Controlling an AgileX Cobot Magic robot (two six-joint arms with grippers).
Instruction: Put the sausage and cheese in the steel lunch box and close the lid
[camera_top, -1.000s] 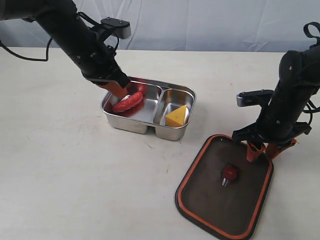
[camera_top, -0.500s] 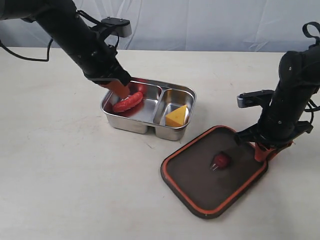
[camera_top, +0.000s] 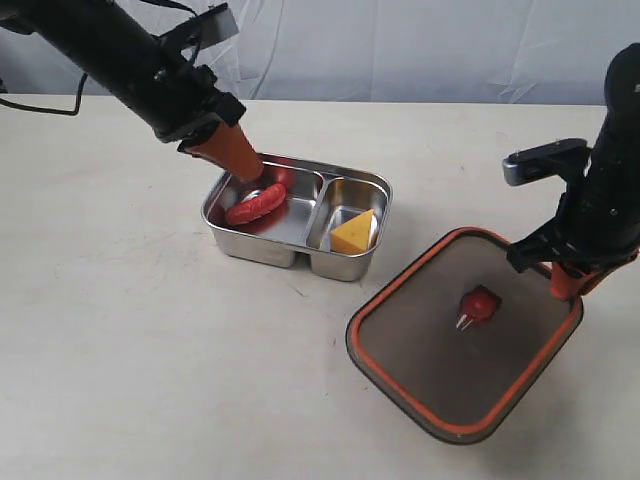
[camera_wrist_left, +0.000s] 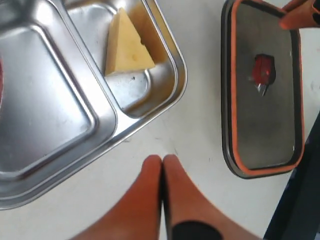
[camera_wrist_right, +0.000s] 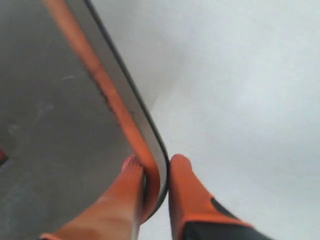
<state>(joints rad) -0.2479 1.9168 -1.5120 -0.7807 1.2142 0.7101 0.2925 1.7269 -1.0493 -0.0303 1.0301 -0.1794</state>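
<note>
The steel lunch box (camera_top: 340, 266) (camera_wrist_left: 170, 107) stands mid-table. The red sausage (camera_top: 256, 203) lies in its larger compartment, the yellow cheese (camera_top: 354, 234) (camera_wrist_left: 127, 45) in the smaller one. My left gripper (camera_top: 245, 163) (camera_wrist_left: 162, 161) is shut with nothing in it, lifted just above the box's far-left edge. The dark lid (camera_top: 460, 335) (camera_wrist_left: 262, 90) (camera_wrist_right: 60, 130) with its orange seal and centre tab (camera_top: 478, 303) hangs tilted off the table at the right. My right gripper (camera_top: 562, 285) (camera_wrist_right: 155, 164) is shut on the lid's rim at its far-right corner.
The pale tabletop (camera_top: 150, 340) stretches round the box. A light cloth backdrop (camera_top: 420, 45) hangs behind the table's far edge. The left arm (camera_top: 130, 55) reaches in from the upper left, the right arm (camera_top: 615, 190) stands at the right edge.
My right gripper has raised the lid and carried it up and to the right. The left gripper has moved up a little, leaving the sausage in the larger compartment.
</note>
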